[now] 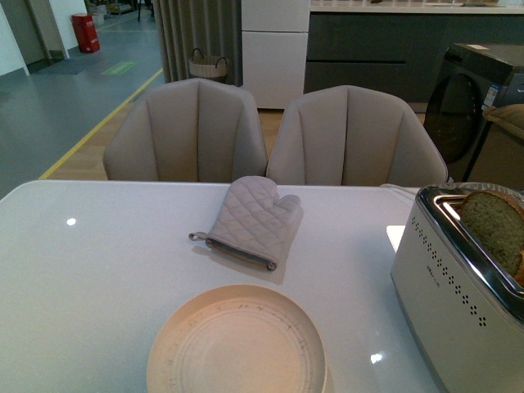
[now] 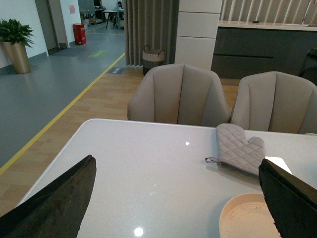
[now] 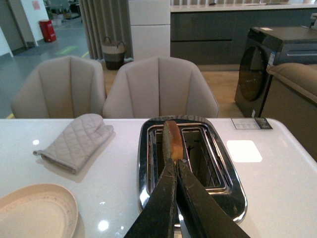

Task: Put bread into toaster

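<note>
My right claw is pinched narrow on the bread, fingers gripping the near end of the slice. The slice stands on edge, thin crust edge toward my wrist camera, its long axis running straight away from the claw along the slot. It sits partway down in one slot of the toaster, the slot on the mitt side; the top of the slice sticks up above the chrome rim. In the front view the bread shows its broad speckled face with brown crust on top, rising out of the toaster at the right edge of the desk.

My left claw is spread wide, holding nothing, fingers at both sides of its wrist view, above the bare desk. Ahead of it and toward the right claw's side lies a grey quilted oven mitt, flat, cuff loop toward me. A cream plate sits just under the left claw's inner finger. The mitt and plate lie off to the left of the right claw. Two beige chairs stand beyond the desk's far edge.
</note>
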Robot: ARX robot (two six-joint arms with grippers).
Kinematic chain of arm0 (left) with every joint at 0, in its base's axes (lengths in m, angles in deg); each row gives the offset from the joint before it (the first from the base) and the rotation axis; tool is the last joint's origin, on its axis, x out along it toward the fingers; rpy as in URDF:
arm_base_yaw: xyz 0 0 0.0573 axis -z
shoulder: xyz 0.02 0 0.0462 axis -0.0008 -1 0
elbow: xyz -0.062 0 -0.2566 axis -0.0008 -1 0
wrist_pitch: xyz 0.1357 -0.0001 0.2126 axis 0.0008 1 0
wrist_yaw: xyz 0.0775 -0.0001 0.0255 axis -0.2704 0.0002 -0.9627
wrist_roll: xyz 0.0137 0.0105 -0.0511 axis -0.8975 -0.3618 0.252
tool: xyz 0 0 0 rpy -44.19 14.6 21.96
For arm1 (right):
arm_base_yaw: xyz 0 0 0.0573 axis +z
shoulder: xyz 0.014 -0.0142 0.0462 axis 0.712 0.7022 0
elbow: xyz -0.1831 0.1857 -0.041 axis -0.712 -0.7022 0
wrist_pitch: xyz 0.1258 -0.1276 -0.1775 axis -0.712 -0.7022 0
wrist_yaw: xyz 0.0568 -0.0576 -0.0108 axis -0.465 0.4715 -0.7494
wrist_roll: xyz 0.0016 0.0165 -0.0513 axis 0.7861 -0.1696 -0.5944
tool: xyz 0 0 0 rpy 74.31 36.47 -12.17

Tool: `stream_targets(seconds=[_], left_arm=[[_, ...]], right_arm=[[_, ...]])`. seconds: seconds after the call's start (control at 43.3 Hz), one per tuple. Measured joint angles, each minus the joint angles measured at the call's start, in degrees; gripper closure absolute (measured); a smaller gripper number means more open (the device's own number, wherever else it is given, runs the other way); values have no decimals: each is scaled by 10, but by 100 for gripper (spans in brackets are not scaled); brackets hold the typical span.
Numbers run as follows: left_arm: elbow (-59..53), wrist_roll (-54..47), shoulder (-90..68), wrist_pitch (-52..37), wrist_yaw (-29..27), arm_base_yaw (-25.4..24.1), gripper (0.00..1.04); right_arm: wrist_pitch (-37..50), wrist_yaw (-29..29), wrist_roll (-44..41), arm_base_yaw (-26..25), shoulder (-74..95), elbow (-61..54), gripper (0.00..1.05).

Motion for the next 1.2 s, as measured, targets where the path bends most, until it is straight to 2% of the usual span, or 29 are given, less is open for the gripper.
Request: stream_targets(seconds=[0.092, 0.508, 0.554, 0.901, 0.947, 1.016, 1.201], left_arm=[[0, 0, 0, 0, 0, 0, 7], [0, 0, 0, 0, 0, 0, 7], [0, 0, 0, 0, 0, 0, 7], [0, 0, 0, 0, 0, 0, 7], [0, 0, 0, 0, 0, 0, 7], [0, 0, 0, 0, 0, 0, 7], [0, 0, 0, 0, 0, 0, 7]], right_arm=[[-80, 0, 0, 0, -68, 0, 103], [-86, 0, 0, 0, -84, 0, 103], [-86, 0, 0, 0, -84, 0, 95], [-86, 0, 0, 0, -84, 0, 20], [-86, 0, 0, 0, -84, 0, 13], [-86, 0, 0, 0, -84, 0, 7], [-86, 0, 0, 0, -84, 0, 9]])
